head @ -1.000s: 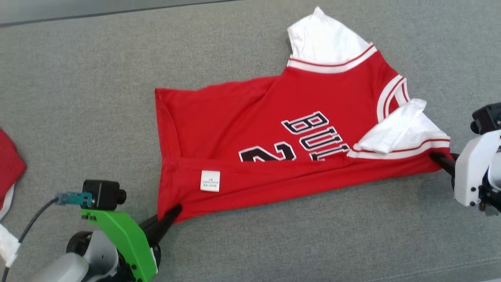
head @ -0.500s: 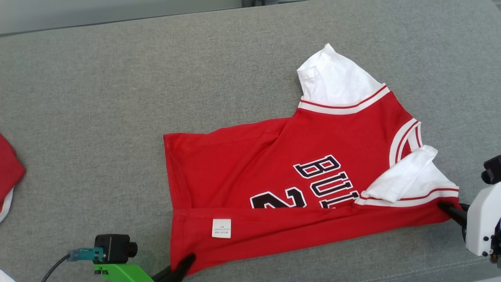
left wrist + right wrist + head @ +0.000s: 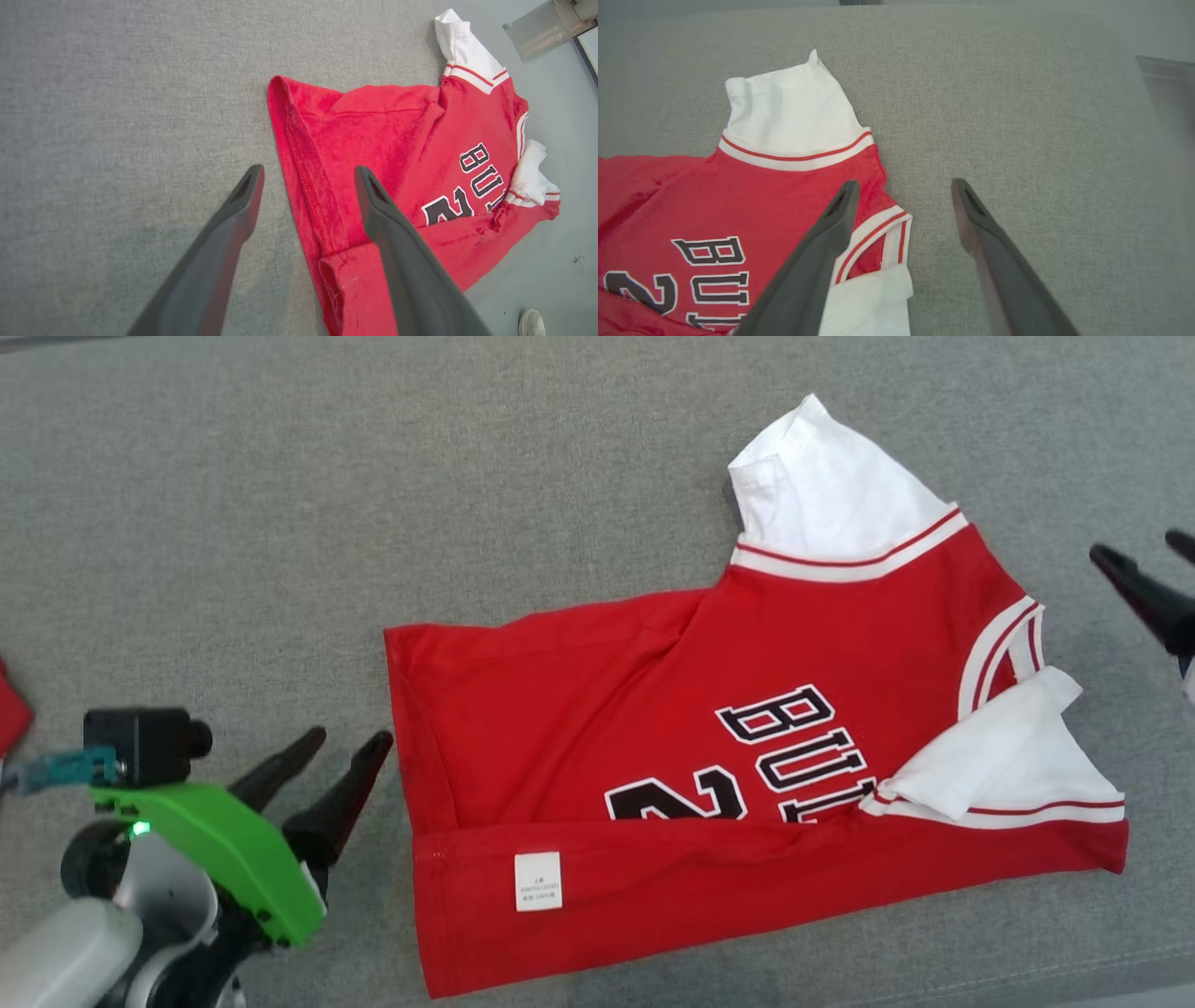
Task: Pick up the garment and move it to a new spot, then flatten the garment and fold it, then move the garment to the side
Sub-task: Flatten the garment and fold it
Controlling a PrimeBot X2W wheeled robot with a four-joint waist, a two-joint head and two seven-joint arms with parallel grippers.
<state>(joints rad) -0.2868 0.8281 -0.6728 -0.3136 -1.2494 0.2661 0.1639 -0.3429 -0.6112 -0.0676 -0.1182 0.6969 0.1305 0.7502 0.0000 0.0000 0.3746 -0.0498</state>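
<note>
desk: grey woven cover, seam near my front right.
jersey: red, white sleeves, lying on the desk centre-right; near edge folded over, care label facing up.
my left claw: spread wide, empty, beside the hem.
my right claw: spread wide, empty, off the collar end.
room: pale floor past the desk, a shoe on it.
far left: another red cloth.

The red jersey shows black "BU" and "2".

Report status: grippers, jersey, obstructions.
Left gripper open, right gripper open, both off the jersey. Jersey lies on grey surface, near edge folded over. Second red cloth far left, apart.
</note>
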